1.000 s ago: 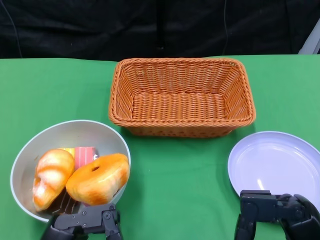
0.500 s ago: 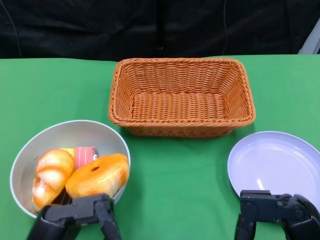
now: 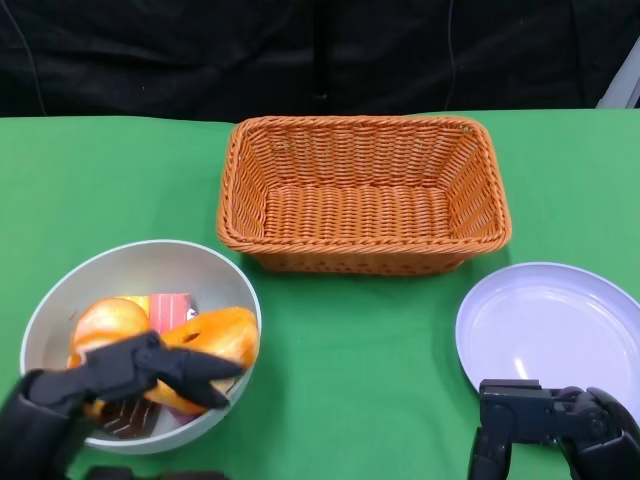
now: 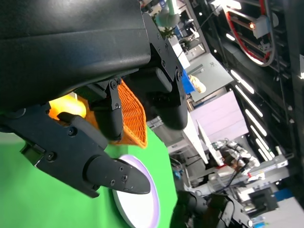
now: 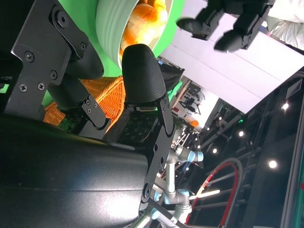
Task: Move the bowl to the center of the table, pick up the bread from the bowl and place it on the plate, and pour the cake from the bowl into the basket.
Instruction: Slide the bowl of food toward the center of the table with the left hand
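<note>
Head view: lying across the green table (image 3: 350, 340), largest first, the wicker basket (image 3: 365, 195) at the far middle, the grey bowl (image 3: 135, 270) at the near left, the white plate (image 3: 550, 325) at the near right. Resting inside the bowl, bread (image 3: 215, 335), a second roll (image 3: 105, 322), cake (image 3: 170, 303). Hovering over the bowl's near side, left hand (image 3: 110, 385), fingers apart, gripping nothing. Waiting by the plate, right hand (image 3: 550, 425), fingers curled, empty. Probably best: hooking the rim firmly, sliding slowly toward centre, keeping the bowl level.
</note>
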Tool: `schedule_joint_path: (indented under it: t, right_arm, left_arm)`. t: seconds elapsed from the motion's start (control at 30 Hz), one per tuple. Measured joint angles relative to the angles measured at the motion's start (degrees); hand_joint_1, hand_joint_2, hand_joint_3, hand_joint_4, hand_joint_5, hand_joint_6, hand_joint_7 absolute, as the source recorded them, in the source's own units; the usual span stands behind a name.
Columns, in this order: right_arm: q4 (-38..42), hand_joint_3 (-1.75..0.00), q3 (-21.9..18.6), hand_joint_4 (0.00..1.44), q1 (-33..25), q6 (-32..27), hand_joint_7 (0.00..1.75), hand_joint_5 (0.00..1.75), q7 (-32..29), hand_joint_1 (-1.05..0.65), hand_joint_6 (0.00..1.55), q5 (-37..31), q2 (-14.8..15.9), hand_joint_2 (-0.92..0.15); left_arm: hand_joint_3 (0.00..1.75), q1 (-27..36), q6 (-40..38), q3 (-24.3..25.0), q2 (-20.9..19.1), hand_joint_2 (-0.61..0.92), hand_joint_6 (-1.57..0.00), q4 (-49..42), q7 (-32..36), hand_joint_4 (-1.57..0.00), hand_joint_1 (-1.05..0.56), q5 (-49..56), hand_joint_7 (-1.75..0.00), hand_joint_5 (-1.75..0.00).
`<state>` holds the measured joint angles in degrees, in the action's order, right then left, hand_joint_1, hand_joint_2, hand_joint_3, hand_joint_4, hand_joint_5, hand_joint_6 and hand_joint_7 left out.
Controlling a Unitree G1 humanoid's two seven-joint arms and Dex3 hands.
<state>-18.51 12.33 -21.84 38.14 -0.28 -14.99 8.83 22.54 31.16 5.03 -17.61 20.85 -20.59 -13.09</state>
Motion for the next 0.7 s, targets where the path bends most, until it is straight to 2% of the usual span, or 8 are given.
schedule_joint_path:
  t: [0.07, 0.27, 0.43, 0.7]
  right_arm:
    - [0.00, -1.75, 0.00, 1.09, 0.16, 0.00, 1.46, 1.74, 0.00, 0.22, 1.03, -0.11, -0.08, -0.02]
    - [0.05, -1.75, -0.01, 1.09, 0.42, 0.00, 1.46, 1.74, -0.02, 0.21, 1.03, -0.22, -0.09, -0.02]
    - [0.08, -1.75, 0.00, 1.09, 0.53, 0.00, 1.46, 1.75, -0.04, 0.19, 1.02, -0.27, -0.09, -0.01]
    - [0.17, -1.75, -0.03, 1.09, 0.78, 0.00, 1.47, 1.74, -0.05, 0.19, 1.03, -0.44, -0.08, -0.01]
  left_arm:
    - [0.15, -0.80, -0.65, 1.77, -0.49, 0.92, -0.50, -0.26, 0.01, -0.48, -0.47, -0.02, -0.21, -0.65]
    - [0.19, -1.41, -2.33, 4.76, -0.66, 0.92, -0.44, -0.60, 0.00, -0.33, -0.49, 0.10, -0.13, -0.55]
    - [0.22, -2.73, -3.44, 9.56, -2.09, 0.92, -0.41, -1.95, 0.19, -0.23, -0.56, 2.61, -0.09, -0.51]
    - [0.27, -3.99, -5.69, 14.59, -2.15, 0.92, -0.36, -5.16, 3.83, -0.15, -0.61, 6.26, -0.06, -0.48]
